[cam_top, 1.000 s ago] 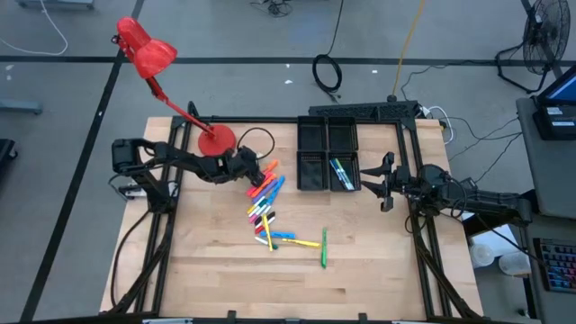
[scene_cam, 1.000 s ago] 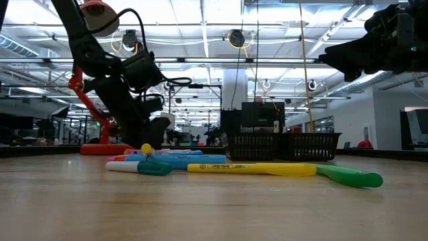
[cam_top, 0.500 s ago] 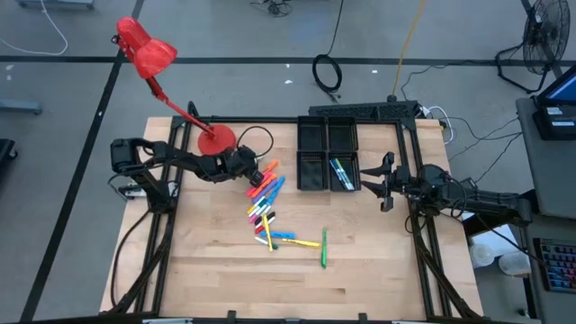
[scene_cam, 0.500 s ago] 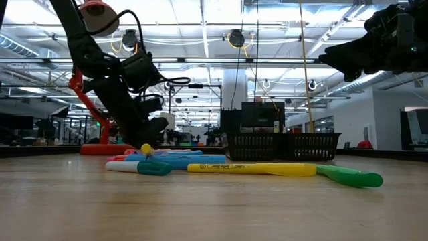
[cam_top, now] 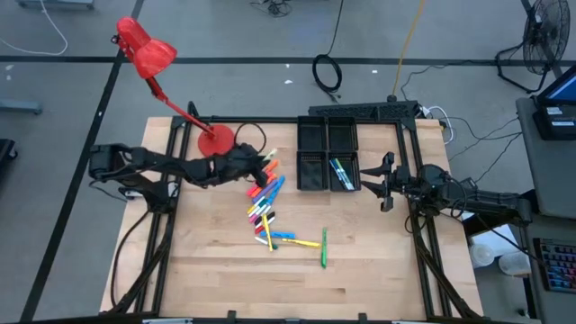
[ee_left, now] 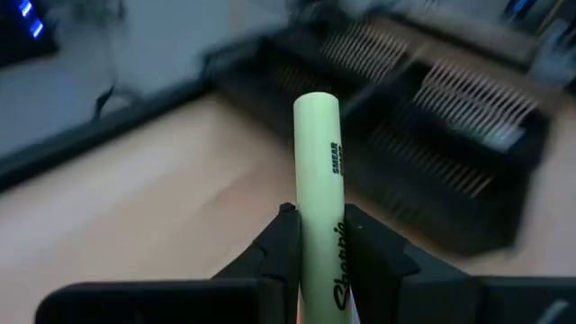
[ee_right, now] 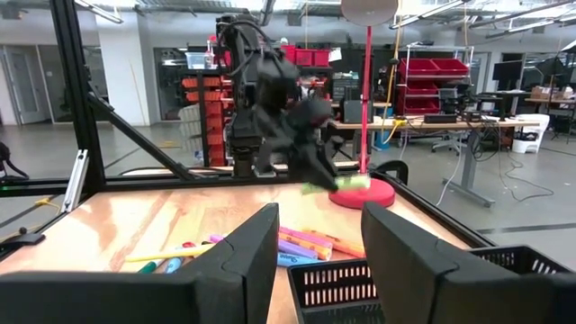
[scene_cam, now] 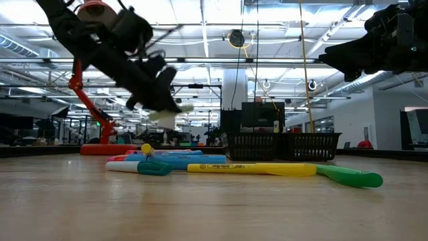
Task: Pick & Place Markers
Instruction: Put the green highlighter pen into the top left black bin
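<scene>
The left gripper [ee_left: 315,241] pinches a pale yellow marker [ee_left: 318,171] clear of the pile [cam_top: 264,205], tray [cam_top: 328,153] ahead; the right gripper [ee_right: 315,236] waits spread beside it.

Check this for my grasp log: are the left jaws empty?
No: the left gripper is shut on a pale yellow marker, lifted off the table.

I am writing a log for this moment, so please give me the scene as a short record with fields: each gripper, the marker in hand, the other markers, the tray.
left gripper: shut on pale yellow marker, lifted above the table
right gripper: open, waiting beside the tray
loose markers: mixed colours, lying on the table
black tray: four compartments; one holds markers
red lamp: base near the left arm
</scene>
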Available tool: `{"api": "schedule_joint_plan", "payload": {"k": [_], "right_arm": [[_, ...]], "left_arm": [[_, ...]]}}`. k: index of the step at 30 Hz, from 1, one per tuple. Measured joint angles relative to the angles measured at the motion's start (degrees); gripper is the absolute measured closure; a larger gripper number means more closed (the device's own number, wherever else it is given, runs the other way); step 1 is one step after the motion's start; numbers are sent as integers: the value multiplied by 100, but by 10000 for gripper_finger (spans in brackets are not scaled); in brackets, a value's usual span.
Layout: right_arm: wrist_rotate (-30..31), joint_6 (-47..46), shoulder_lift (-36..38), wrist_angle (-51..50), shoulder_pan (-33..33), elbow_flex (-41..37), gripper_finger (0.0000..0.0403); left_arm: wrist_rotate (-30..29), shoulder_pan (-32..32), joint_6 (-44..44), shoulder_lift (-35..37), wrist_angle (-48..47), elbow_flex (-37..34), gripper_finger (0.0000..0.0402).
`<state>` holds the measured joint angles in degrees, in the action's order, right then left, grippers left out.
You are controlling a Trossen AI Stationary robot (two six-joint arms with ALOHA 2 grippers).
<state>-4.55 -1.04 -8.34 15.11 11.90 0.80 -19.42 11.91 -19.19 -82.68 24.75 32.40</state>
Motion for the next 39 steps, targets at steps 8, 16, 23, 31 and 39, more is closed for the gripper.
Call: {"api": "schedule_joint_plan", "payload": {"k": [8,16,23,31,39], "right_arm": [[2,0,0,-2,0,0,257],[2,0,-2,0,0,0,257],[2,0,-4,0,0,0,257],[2,0,-4,0,0,2,257],[2,2,-4,0,0,0,257]], "left_arm": [[7,108,-545,-111,2686,13,332],[810,493,-518,-640,1833,1647,332],[896,707,-1103,-1964,1241,3157,332],[974,1045,-2348,-3601,1224,4109,332],[997,1170,-2105,-3918,1132,4226,316]]}}
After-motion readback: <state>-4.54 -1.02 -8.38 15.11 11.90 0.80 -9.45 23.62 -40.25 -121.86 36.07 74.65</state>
